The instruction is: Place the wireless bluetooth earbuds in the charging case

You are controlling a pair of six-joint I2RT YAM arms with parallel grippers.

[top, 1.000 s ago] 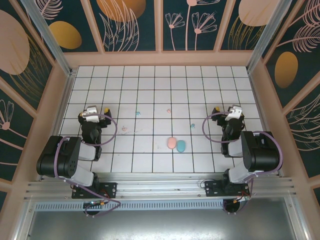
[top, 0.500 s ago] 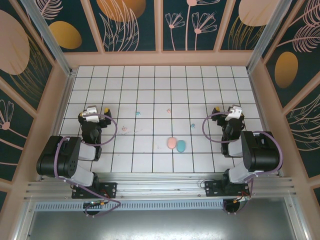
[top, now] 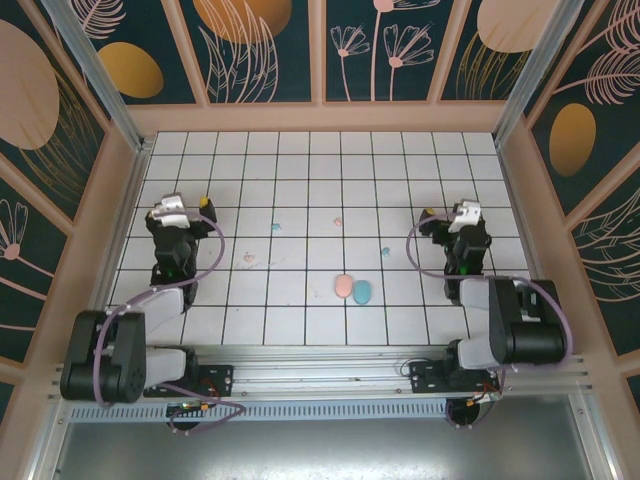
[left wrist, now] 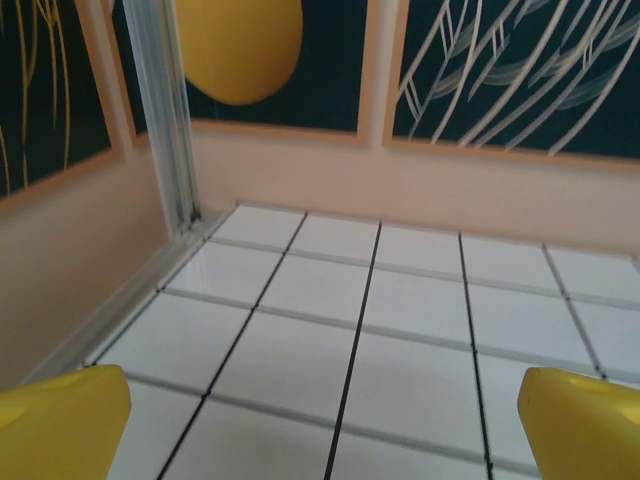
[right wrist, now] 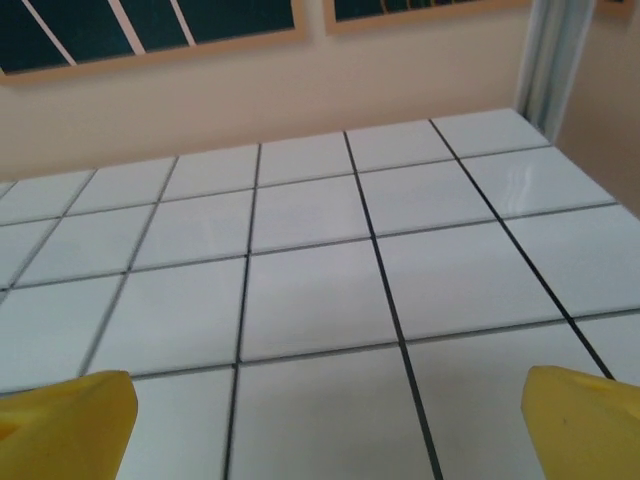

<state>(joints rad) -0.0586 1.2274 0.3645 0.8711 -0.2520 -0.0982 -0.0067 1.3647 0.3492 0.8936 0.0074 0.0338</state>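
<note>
In the top view, the earbuds lie scattered on the white tiled floor: a light blue earbud (top: 275, 227), a pink earbud (top: 338, 221), another light blue earbud (top: 386, 251) and another pink earbud (top: 249, 259). The oval pink case (top: 343, 287) and teal case (top: 362, 292) lie side by side near the front middle. My left gripper (top: 186, 206) (left wrist: 325, 440) stands open at the left, well away from them. My right gripper (top: 447, 212) (right wrist: 325, 435) stands open at the right. Both wrist views show yellow fingertips (left wrist: 60, 420) (right wrist: 65, 425) wide apart over bare tiles.
Peach-coloured walls (top: 320, 117) enclose the floor on three sides. An aluminium post (left wrist: 170, 120) stands in the far left corner ahead of the left gripper. Another post (right wrist: 550, 50) rises at the far right corner.
Both arms have risen a little. The left gripper has moved further from the near edge and slightly left; the right gripper has moved a little further away. The jaws stayed open.
</note>
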